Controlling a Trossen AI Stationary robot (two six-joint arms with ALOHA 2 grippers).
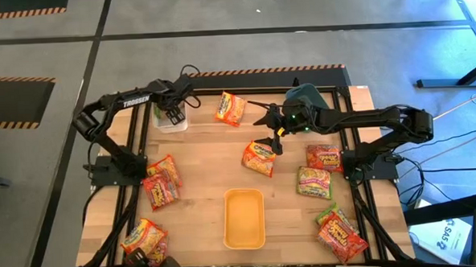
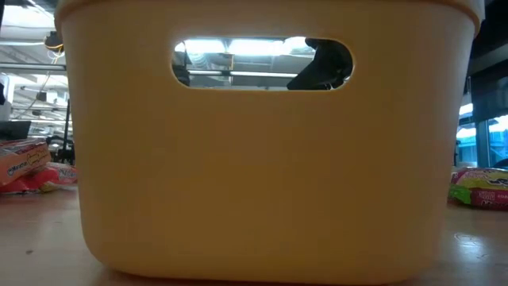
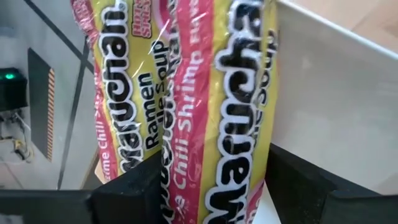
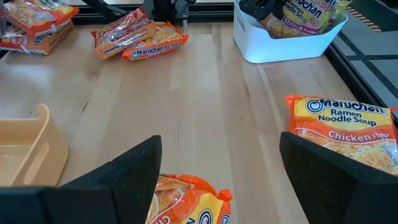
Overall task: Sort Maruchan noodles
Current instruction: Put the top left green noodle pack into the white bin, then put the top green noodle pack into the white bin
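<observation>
Left gripper [image 1: 174,114] sits over the white bin [image 1: 171,124] at the far left of the bench [image 1: 207,171], a green-pink lime chili shrimp packet [image 3: 186,106] standing on end between its fingers [image 3: 134,193] inside the bin; I can't tell whether the fingers are gripping it or have let go. To finish this drop cleanly I'd want them spread clear of the wrapper before lifting straight up, so the crinkly film doesn't snag and ride back out. Left arm is folded, elbow out past the bench's left edge, wrist reaching in over the bin. Right gripper [image 1: 277,136] hangs mid-bench with fingers spread wide and empty, well above the bench near an orange chicken packet [image 1: 258,157]; the right arm stretches in long and low from its base on the right. A second orange packet [image 1: 230,108] lies near the white bin, other packets are scattered on both sides, and the yellow bin [image 1: 243,219] sits front centre.
</observation>
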